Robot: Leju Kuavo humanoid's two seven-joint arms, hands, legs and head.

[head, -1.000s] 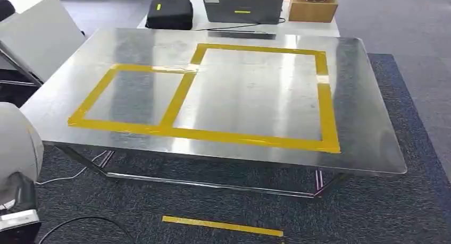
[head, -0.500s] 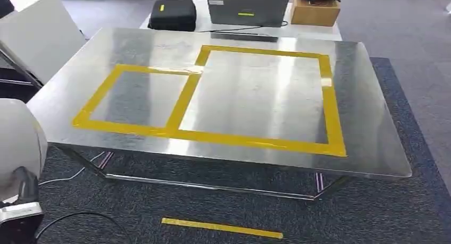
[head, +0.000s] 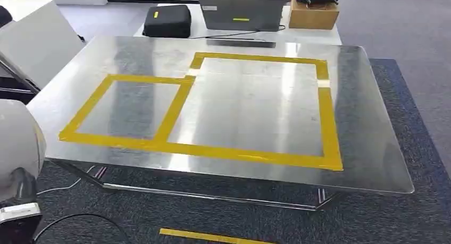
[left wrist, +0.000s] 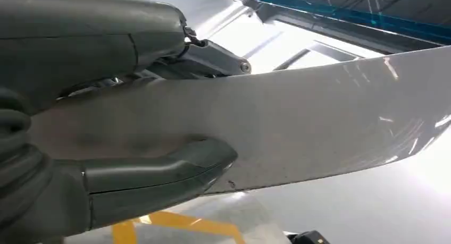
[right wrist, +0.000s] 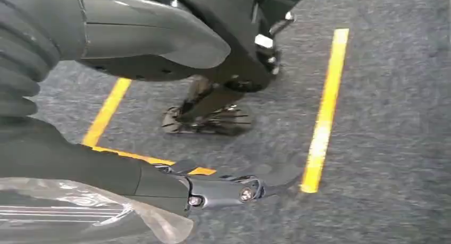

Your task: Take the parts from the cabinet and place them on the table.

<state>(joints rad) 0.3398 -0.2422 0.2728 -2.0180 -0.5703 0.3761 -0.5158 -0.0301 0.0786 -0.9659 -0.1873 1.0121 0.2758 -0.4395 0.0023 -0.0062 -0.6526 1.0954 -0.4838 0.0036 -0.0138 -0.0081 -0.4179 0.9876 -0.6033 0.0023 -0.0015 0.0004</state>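
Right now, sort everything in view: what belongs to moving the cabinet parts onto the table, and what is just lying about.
For the job:
- white part, gripped by the left robot hand
- steel table
- yellow tape boxes marked on it

Lying about:
- black case
- laptop
- cardboard box
- floor tape strip

The silver surface (head: 367, 132) bears yellow tape rectangles (head: 175, 103), the carpet (head: 415, 95) is dark blue-grey, and the case (head: 167, 20) is black.
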